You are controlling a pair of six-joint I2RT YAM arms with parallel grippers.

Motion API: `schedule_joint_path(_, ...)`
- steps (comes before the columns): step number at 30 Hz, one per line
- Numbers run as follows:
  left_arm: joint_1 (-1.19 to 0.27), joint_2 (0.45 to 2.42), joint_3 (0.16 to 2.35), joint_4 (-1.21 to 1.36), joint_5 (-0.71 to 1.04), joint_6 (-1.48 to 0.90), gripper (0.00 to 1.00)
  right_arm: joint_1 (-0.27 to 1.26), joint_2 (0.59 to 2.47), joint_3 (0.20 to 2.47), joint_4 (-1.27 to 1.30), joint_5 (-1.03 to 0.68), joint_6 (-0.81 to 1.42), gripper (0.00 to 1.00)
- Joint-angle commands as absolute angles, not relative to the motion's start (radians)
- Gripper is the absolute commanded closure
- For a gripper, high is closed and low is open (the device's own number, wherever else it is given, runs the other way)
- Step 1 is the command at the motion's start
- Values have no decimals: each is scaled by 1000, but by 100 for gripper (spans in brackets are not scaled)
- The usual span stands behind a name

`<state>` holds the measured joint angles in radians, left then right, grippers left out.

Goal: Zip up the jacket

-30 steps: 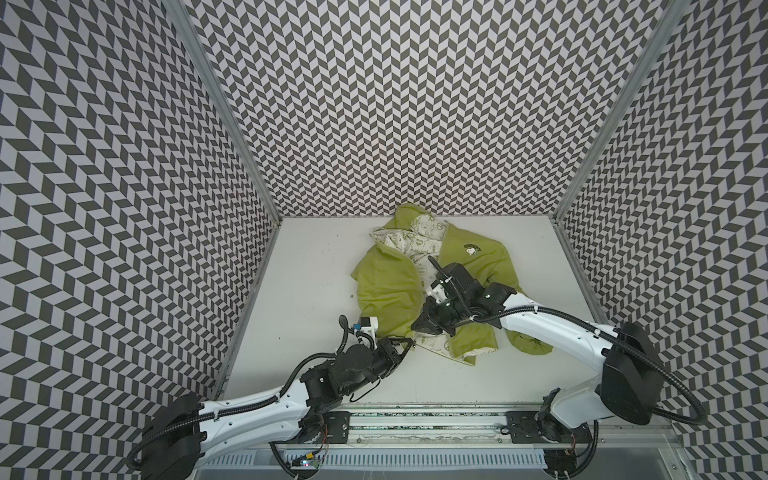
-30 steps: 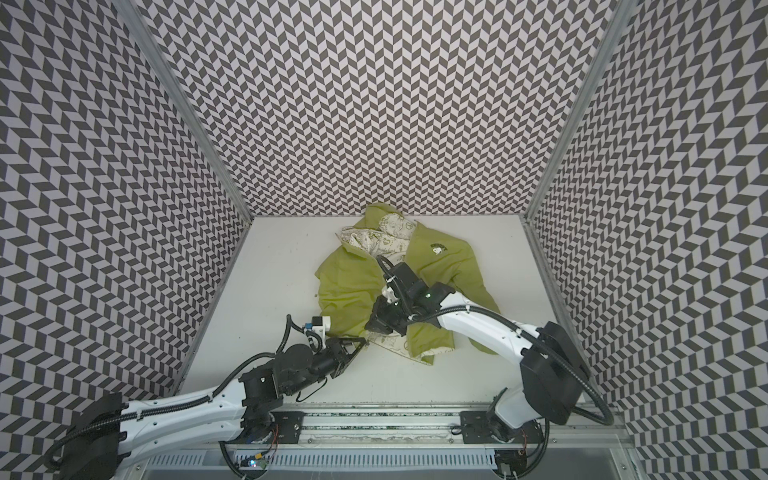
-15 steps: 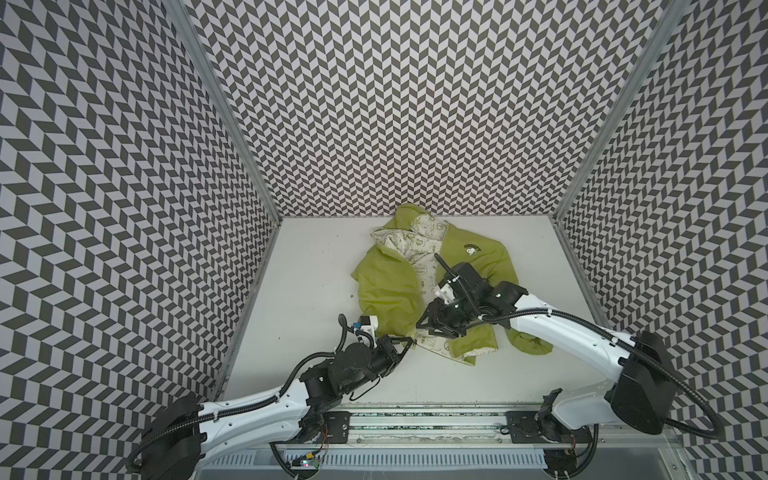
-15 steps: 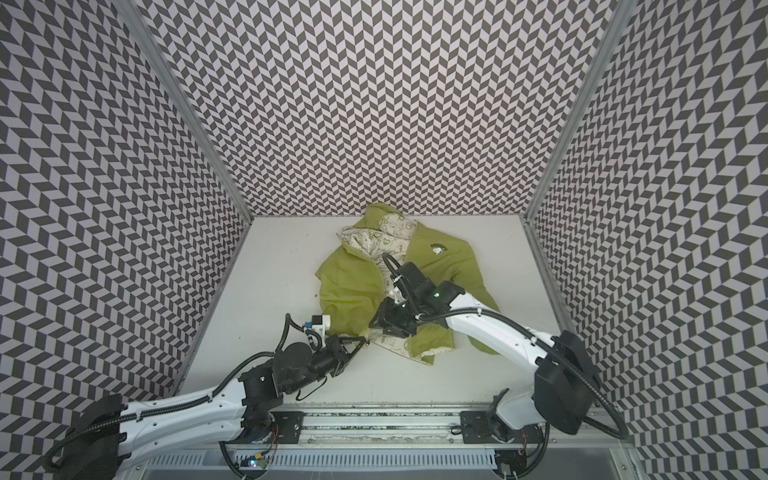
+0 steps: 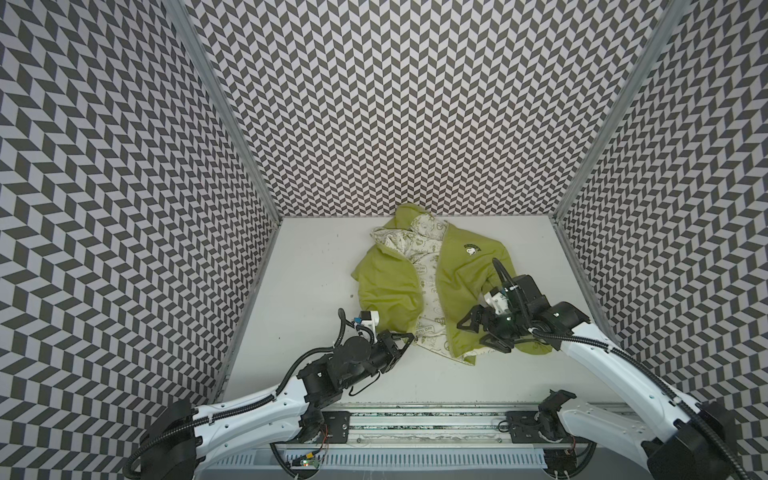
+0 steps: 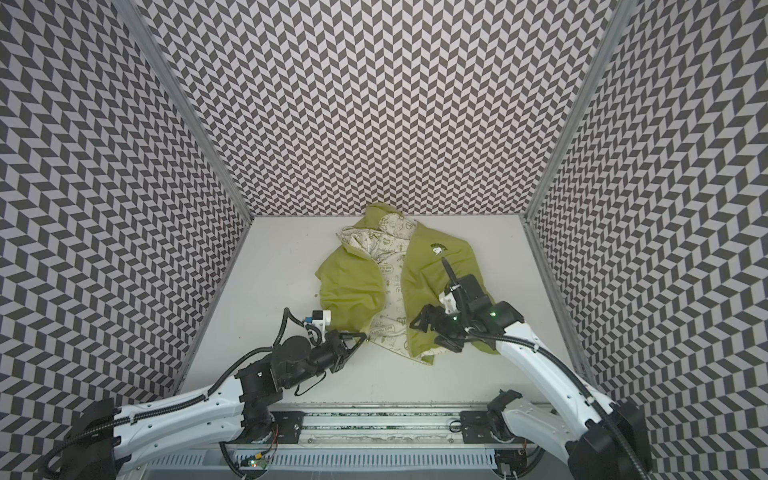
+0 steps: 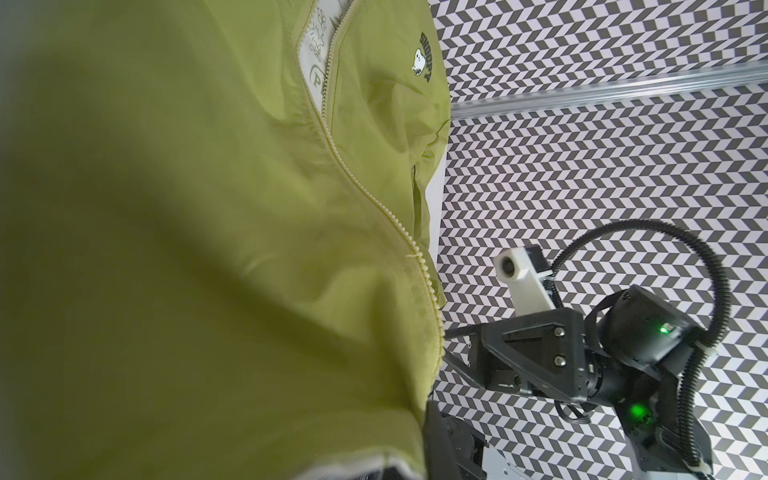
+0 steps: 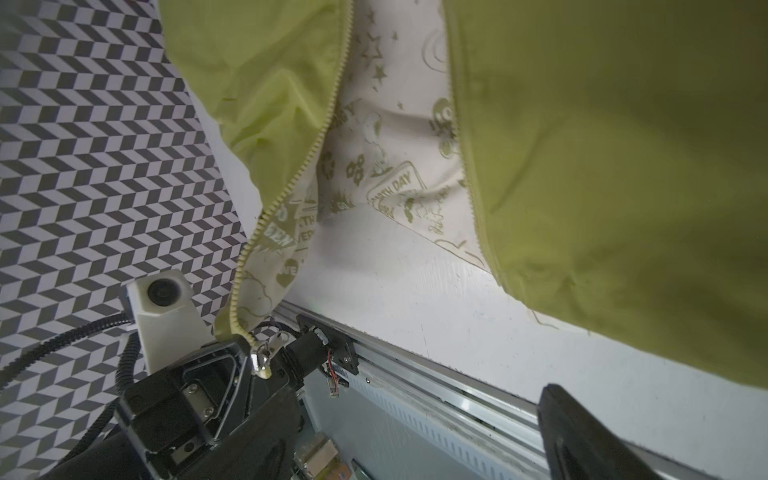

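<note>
The green jacket (image 5: 465, 282) (image 6: 428, 286) lies unzipped on the white table, with its cream printed lining (image 8: 386, 137) showing between the two front panels. My left gripper (image 5: 409, 336) (image 6: 362, 336) is shut on the bottom corner of one panel. In the right wrist view that gripper (image 8: 249, 349) pinches the zipper's lower end, where the metal slider (image 8: 261, 357) hangs. My right gripper (image 5: 471, 334) (image 6: 424, 334) hovers open over the other panel's lower part, with nothing between its fingers. Fabric fills the left half of the left wrist view (image 7: 208, 249).
Chevron-patterned walls (image 5: 415, 104) close in the table on three sides. A metal rail (image 5: 415, 419) runs along the front edge. Bare white tabletop (image 5: 307, 266) shows to the left of the jacket and in front of it.
My right gripper has opened, let go of the jacket's middle and drawn back to the right. The left gripper keeps its hold and has not moved.
</note>
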<state>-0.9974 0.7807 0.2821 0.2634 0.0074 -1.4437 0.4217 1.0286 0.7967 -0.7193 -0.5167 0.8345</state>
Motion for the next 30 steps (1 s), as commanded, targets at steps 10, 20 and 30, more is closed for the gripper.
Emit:
schedule_joint_path(10,-944,712,398,-30,30,-1388,100,737,914,663,-547,-313,1043,33)
schedule_joint_path(20,-886,718,566,-399,6,-1297,100,856,979,535,-315,-122,1162,34)
schedule_joint_path(30,-882,831,657,-398,58,-1159,100,861,1082,530,-232,-88,1293,53)
